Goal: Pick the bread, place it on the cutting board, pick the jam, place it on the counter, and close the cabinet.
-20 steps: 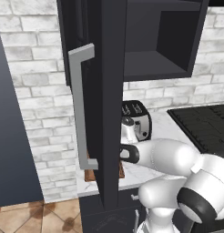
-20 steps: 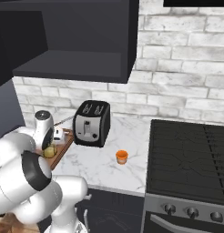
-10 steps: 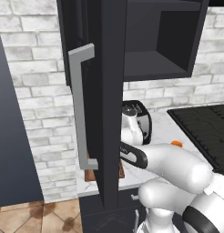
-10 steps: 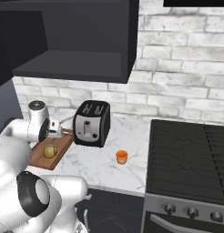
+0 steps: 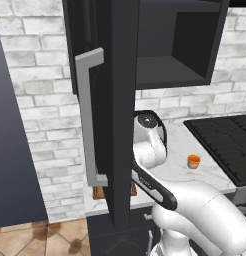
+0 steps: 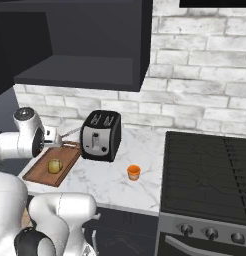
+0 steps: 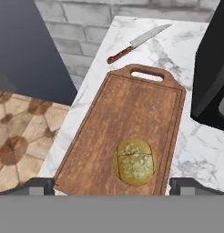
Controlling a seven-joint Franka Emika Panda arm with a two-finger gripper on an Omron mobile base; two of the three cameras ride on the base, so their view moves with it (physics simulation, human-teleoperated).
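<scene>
Two dark fingers (image 7: 41, 184) rise at the bottom corners of the hand view, set wide apart and holding nothing. The bread (image 7: 134, 162) lies between them and a little beyond, resting on the cutting board (image 7: 132, 113) near its closer end and toward the side nearest the toaster (image 7: 214, 77). It is a small, rounded, yellowish-tan bun with a speckled crust and a thin crack across its top.

The cutting board is a rectangular slab of reddish-brown wood with visible grain, a raised rim and an oval handle cutout at its far end. It lies flat on the table (image 7: 186, 145), a white marble top with faint grey veins. Beyond the handle lies a knife (image 7: 139, 42) with a grey blade and a brown handle, apart from the board. The toaster is a glossy black box with two slots on top, standing just beside the board.

The jam (image 6: 134, 172), a tiny orange jar, stands on the table between the toaster and the black ribbed stove (image 6: 210, 175), apart from both. The cabinet (image 5: 120, 100) is dark navy-black; its door stands open, edge-on in the left base view, with a long grey bar handle (image 5: 87, 120). Behind the table runs a pale grey brick wall (image 6: 205, 100).
</scene>
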